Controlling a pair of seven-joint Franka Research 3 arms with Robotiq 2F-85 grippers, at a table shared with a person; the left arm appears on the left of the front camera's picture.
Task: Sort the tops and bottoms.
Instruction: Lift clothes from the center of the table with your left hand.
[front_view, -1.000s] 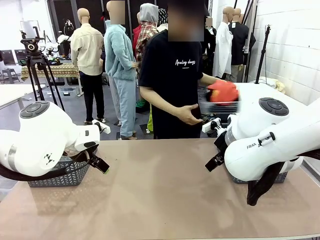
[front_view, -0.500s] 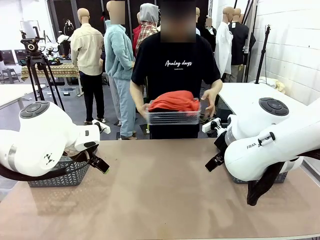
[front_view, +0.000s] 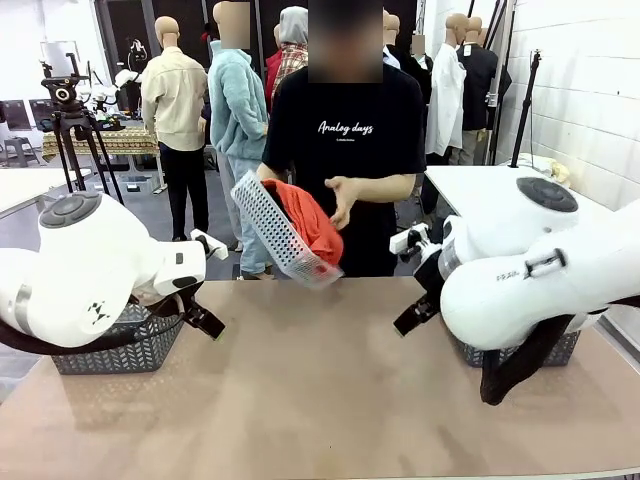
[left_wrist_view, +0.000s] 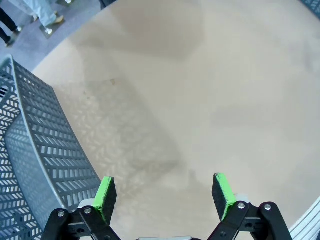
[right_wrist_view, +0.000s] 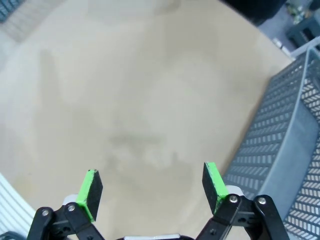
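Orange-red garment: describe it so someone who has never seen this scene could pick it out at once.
Across the table, the person in a black T-shirt holds a grey mesh basket tipped steeply. The orange-red garment bulges from its open side. It is the only orange-red cloth at the table, and the left basket and right basket stand level on it.

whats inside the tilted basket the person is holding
An orange-red garment is bunched inside the mesh basket, sliding toward its lower end. Whether other clothes lie under it cannot be seen, because the orange cloth covers that part.
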